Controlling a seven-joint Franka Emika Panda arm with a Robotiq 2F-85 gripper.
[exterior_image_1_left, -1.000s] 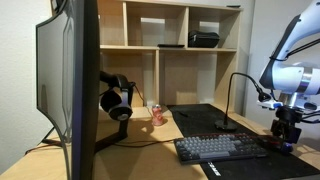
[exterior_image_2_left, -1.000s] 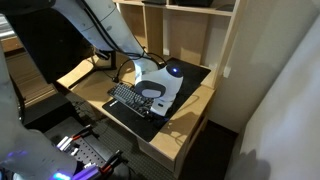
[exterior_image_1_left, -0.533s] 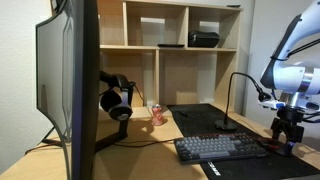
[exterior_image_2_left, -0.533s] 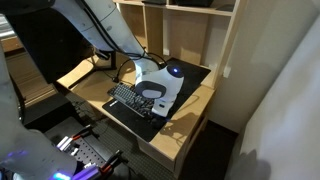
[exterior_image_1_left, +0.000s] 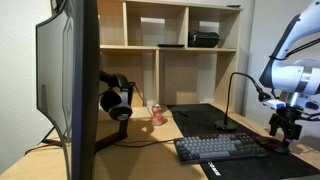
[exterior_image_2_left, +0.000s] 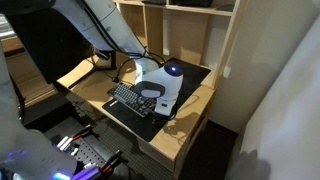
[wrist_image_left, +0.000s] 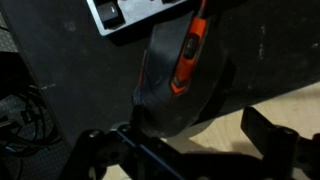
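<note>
A black computer mouse (wrist_image_left: 180, 75) with an orange scroll wheel lies on the black desk mat (wrist_image_left: 60, 80), partly over the mat's edge onto the light wooden desk (wrist_image_left: 225, 130). My gripper (wrist_image_left: 185, 150) hangs just above it, open, one dark finger on each side and nothing between them. In an exterior view the gripper (exterior_image_1_left: 284, 126) hovers over the mouse (exterior_image_1_left: 273, 144) at the right end of the keyboard (exterior_image_1_left: 220, 148). From the other side the white wrist (exterior_image_2_left: 160, 85) covers the mouse.
A large monitor (exterior_image_1_left: 70, 85) stands at the near left, with headphones (exterior_image_1_left: 117, 100) hanging behind it. A small red can (exterior_image_1_left: 157, 114) and a gooseneck microphone (exterior_image_1_left: 235, 90) stand on the desk. Wooden shelves (exterior_image_1_left: 180, 30) at the back hold a black box (exterior_image_1_left: 203, 39).
The jaws have gone from mostly open to fully open, and the gripper has risen a little. The mouse stays on the mat.
</note>
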